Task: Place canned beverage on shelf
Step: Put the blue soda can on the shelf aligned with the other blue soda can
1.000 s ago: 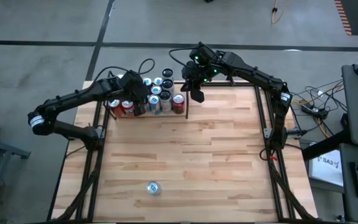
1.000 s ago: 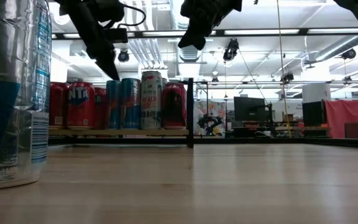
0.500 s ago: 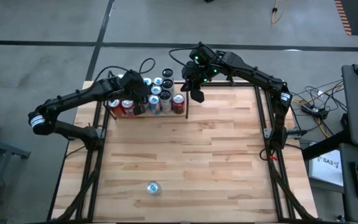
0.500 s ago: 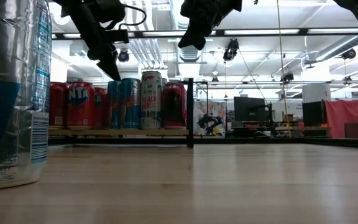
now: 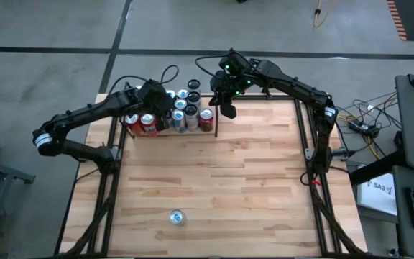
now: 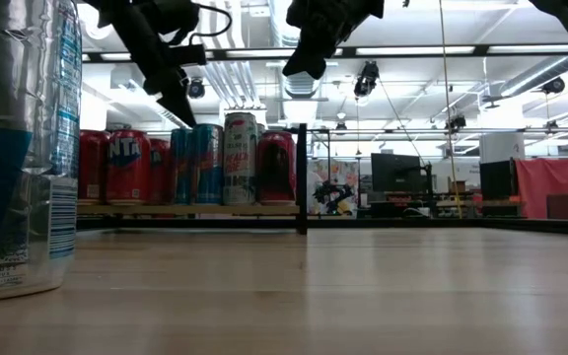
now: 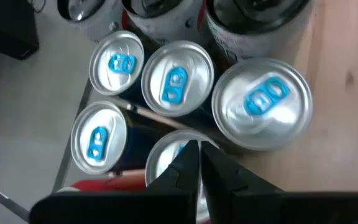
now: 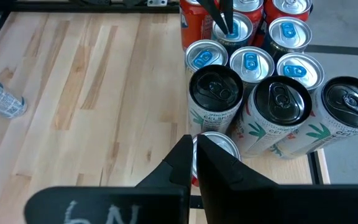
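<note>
At the table's far left corner, the shelf (image 5: pixel 169 128) is sitting packed with red, blue and white cans (image 5: pixel 179 115), a black post closing its right edge. Over it the left gripper (image 5: pixel 162 124) is hovering clenched, empty; beside it the right gripper (image 5: pixel 228 111) is hanging pinched shut. Nearer, wide bare planks are lying around a lone can (image 5: pixel 177 216).

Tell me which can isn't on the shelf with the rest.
The can standing alone near the table's front edge; every other can is packed into the shelf at the back.
</note>
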Robot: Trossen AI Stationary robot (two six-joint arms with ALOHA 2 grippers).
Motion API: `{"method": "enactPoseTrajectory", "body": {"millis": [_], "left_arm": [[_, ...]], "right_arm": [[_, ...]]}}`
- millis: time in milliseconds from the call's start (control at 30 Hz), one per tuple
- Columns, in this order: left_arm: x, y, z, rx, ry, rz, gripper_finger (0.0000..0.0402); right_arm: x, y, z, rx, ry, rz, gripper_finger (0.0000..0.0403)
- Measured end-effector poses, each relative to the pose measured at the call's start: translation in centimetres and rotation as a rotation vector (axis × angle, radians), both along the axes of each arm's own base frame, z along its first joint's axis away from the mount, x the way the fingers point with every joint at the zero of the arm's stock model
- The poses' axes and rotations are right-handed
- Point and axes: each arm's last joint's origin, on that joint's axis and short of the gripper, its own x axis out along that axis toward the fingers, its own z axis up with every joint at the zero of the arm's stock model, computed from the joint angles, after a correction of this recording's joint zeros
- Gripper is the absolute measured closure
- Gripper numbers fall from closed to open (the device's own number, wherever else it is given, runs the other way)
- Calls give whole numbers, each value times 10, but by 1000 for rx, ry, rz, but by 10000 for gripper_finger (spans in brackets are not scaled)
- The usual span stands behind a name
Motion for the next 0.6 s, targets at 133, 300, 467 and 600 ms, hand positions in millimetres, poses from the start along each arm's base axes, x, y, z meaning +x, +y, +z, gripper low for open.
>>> {"method": "enactPoseTrajectory", "body": {"millis": [133,300,467,600], "left_arm": [[-10,-6,4,-12,24,2,402],[-16,-10,8,-10,31,6,402],[-17,-10,2,-37,91,9,402],[-14,-7,-2,-36,96,11,402]], "right_arm": [[0,0,0,-1,0,1,394],[0,0,0,-2,0,2,394],[0,0,0,-2,0,2,394],[0,0,0,-3,0,2,394]]}}
